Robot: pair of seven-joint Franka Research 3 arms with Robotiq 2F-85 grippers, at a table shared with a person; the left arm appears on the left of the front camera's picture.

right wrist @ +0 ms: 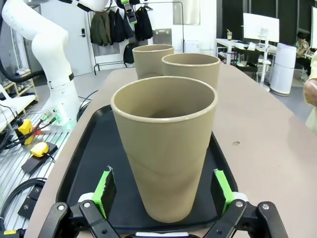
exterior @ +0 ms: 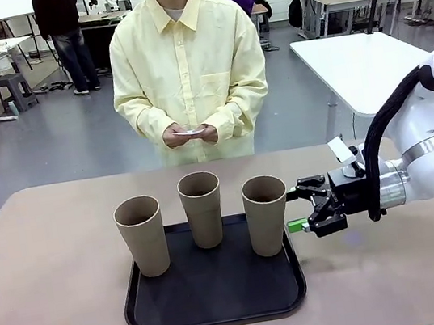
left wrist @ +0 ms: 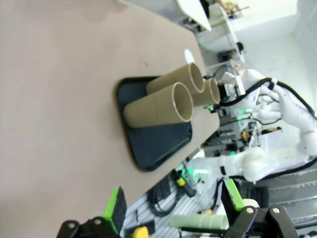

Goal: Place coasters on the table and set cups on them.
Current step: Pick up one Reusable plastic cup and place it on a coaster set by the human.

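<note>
Three grey-brown cups stand upright on a black tray [exterior: 213, 298]: left cup [exterior: 142, 235], middle cup [exterior: 202, 208], right cup [exterior: 266, 214]. My right gripper [exterior: 296, 210] is open at the right cup's side, level with its lower half. In the right wrist view that cup [right wrist: 163, 144] stands between the green pads [right wrist: 105, 191] with a gap on each side. The person at the far side holds thin white coasters [exterior: 189, 131] in both hands. My left gripper [left wrist: 173, 206] is open and holds nothing, off the table's edge, with the cups [left wrist: 158, 105] lying sideways in its view.
The beige table [exterior: 58, 301] has bare top left, right and in front of the tray. The tray [left wrist: 153, 144] sits near the robot-side edge. My right arm [left wrist: 277, 109] shows beyond the cups. A white table [exterior: 366, 66] stands at the back right.
</note>
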